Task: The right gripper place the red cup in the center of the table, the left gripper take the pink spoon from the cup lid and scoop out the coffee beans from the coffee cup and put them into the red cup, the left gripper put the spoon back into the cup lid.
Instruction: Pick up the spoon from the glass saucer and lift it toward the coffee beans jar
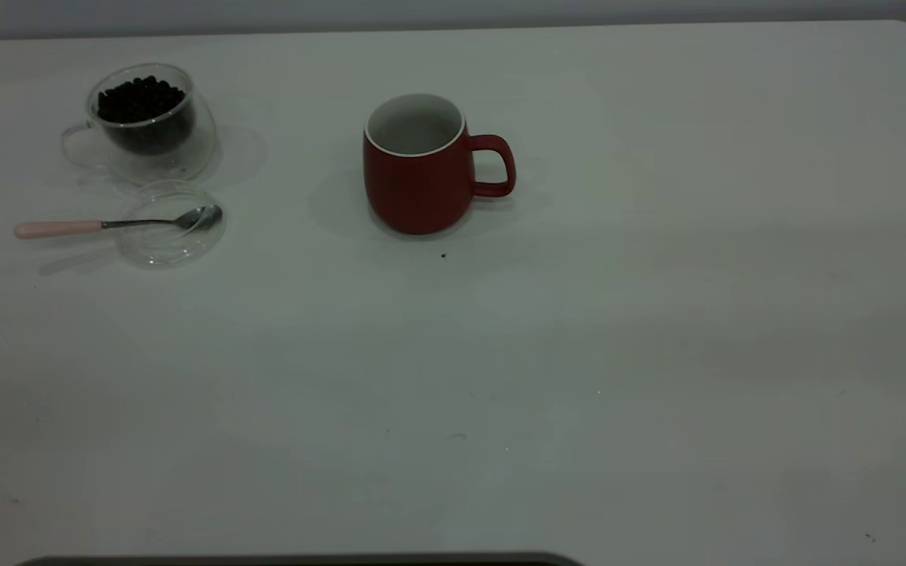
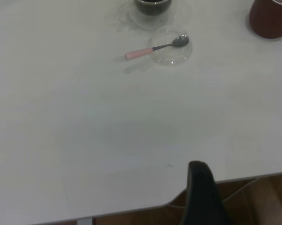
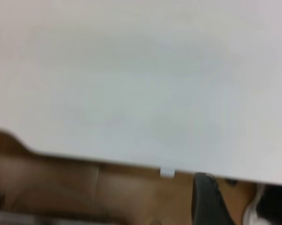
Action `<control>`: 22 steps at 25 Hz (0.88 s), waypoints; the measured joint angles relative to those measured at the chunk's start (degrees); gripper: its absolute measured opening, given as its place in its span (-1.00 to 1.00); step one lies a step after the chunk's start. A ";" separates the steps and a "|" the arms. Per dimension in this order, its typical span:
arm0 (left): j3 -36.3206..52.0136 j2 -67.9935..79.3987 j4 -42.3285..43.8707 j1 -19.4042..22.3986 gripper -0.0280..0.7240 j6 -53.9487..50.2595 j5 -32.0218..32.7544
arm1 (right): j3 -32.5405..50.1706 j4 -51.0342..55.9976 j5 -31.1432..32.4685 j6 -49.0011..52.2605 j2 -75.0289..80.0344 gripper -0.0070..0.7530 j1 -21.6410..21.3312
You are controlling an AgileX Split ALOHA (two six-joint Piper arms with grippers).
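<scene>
We see the rounded dark red ceramic mug (image 1: 420,169) upright mid-bench (image 1: 579,354); whether either arm's fingers are apart, we cannot tell.

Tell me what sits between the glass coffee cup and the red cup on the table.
Nothing. In the exterior view, bare table runs from the coffee cup to the red cup.

A pale grey wall (image 1: 421,12) runs behind; brown wooden floor (image 3: 61,187) (rather blurred) shows below.
</scene>
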 joint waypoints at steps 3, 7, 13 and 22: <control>0.00 0.00 0.00 0.00 0.45 0.00 0.00 | 0.00 -0.12 0.00 0.11 -6.79 0.14 -2.22; 0.00 0.00 0.00 0.00 0.45 0.00 0.00 | 0.00 -0.12 0.17 0.11 -14.32 0.14 -3.23; 0.00 0.00 0.00 0.00 0.45 -0.12 0.00 | 0.00 -0.12 0.50 0.11 -16.42 0.11 -3.23; 0.00 0.00 0.00 0.00 0.45 -0.16 0.00 | 0.00 -0.12 0.50 0.11 -16.42 0.11 -3.23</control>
